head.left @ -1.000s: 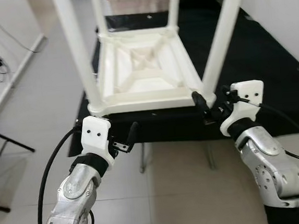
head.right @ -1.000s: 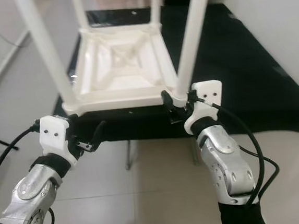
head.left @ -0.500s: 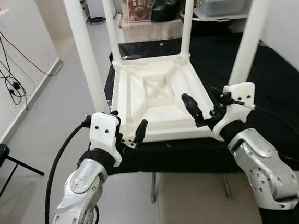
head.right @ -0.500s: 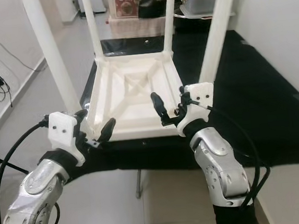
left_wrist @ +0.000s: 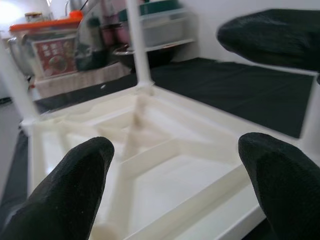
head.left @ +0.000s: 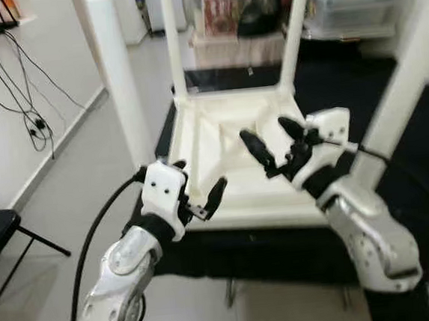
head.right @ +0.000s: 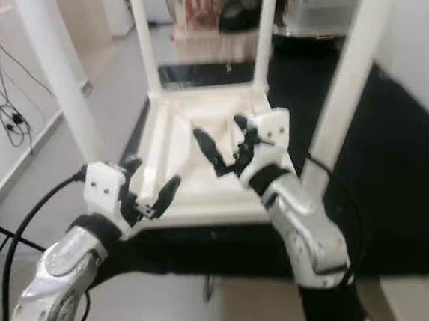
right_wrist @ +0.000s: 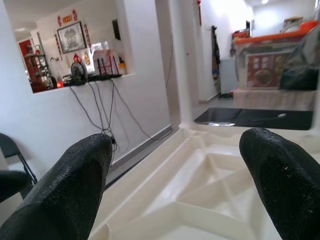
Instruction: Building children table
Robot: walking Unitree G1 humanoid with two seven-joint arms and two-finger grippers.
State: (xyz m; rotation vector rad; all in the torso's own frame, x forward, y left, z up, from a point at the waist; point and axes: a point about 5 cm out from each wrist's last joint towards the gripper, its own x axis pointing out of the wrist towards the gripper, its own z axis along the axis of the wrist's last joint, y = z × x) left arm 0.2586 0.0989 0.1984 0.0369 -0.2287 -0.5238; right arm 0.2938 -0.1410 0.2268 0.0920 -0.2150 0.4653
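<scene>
The upturned table (head.left: 233,162) lies on the bench (head.left: 399,212); storage boxes at 12 o'clock, cables (head.left: 26,109) at 10.

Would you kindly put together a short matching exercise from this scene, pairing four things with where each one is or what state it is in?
Things:
1. children's table
2. left gripper
3. right gripper
4. black cloth

Places or states:
A. spread under the table
B. open, above the ribbed underside
C. upside down, legs pointing up
D. open, at the near left corner

Pairs: 1-C, 2-D, 3-B, 4-A
</scene>
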